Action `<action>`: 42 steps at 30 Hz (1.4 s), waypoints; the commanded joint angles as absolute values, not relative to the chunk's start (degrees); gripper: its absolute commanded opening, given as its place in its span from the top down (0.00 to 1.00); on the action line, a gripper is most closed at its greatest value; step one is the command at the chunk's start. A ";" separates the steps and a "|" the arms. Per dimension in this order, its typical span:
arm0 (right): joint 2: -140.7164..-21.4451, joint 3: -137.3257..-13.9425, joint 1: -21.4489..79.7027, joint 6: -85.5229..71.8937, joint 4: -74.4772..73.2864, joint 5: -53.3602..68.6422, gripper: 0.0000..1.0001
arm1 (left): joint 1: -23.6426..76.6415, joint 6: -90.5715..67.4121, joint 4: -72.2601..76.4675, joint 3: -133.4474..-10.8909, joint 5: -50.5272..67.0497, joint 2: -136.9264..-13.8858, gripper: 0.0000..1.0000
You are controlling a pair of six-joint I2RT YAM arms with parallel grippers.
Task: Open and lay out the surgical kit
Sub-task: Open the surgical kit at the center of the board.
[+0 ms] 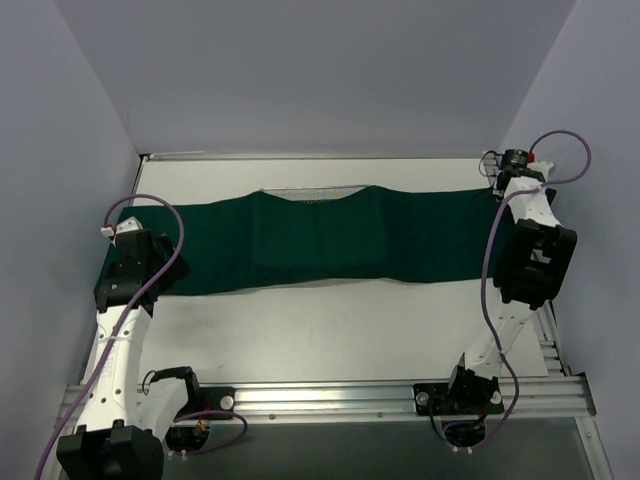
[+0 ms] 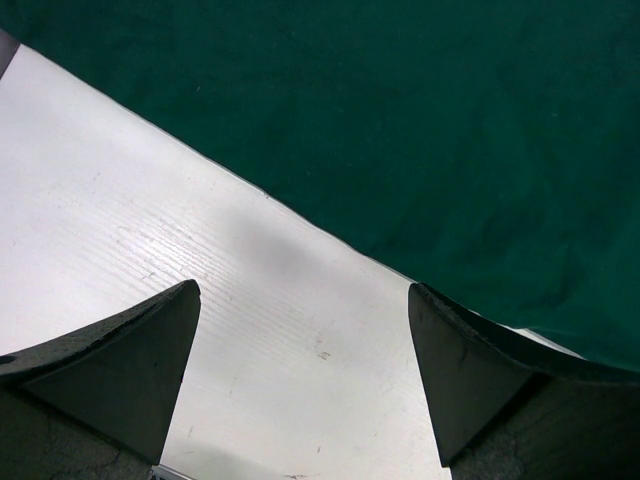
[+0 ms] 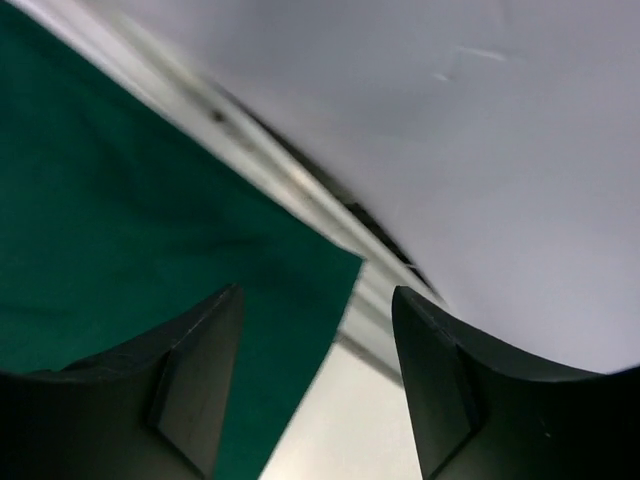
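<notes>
The dark green cloth wrap (image 1: 330, 240) lies spread in a long band across the table, bulging in the middle. A thin strip of the silver wire-mesh tray (image 1: 312, 192) shows at the cloth's far edge; the instruments and packets are hidden. My left gripper (image 1: 128, 243) is open and empty at the cloth's left end; in the left wrist view (image 2: 303, 290) it hangs over bare table beside the cloth's edge (image 2: 420, 130). My right gripper (image 1: 500, 180) is open and empty at the cloth's far right corner; in the right wrist view (image 3: 318, 292) it is over that corner (image 3: 150, 220).
White table (image 1: 330, 330) bounded by grey-violet walls (image 1: 320, 70) on three sides. An aluminium rail (image 1: 330, 398) with the arm bases runs along the near edge. The right wall (image 3: 480, 150) stands close behind my right gripper.
</notes>
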State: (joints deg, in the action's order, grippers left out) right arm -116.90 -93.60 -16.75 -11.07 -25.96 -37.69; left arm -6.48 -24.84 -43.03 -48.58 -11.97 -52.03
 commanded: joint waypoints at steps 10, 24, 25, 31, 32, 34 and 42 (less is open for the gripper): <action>-94.06 -83.69 -8.88 -18.10 -17.94 -12.59 0.28 | -6.59 -25.31 -41.57 -49.04 -10.81 -52.73 0.06; -94.21 -77.43 -7.03 -33.13 -14.60 -13.70 0.09 | -6.42 -33.14 -44.74 -61.95 -13.26 -67.57 0.06; -95.26 -77.08 -6.77 -33.13 -13.81 -14.15 0.09 | -6.33 -33.05 -44.04 -62.83 -14.05 -68.98 0.06; -100.80 -78.75 -6.50 -33.22 -13.63 -17.93 0.13 | -5.98 -34.63 -40.78 -70.30 -13.36 -82.50 0.06; -101.42 -79.01 -6.42 -33.31 -13.45 -18.36 0.14 | -5.80 -34.89 -39.56 -71.10 -13.62 -84.01 0.06; -103.27 -79.19 -6.42 -34.01 -13.62 -19.25 0.14 | -5.63 -35.77 -37.98 -72.51 -13.80 -87.95 0.06; -109.76 -78.31 -6.06 -33.31 -12.92 -20.65 0.25 | -5.54 -35.86 -36.91 -80.32 -13.98 -102.20 0.06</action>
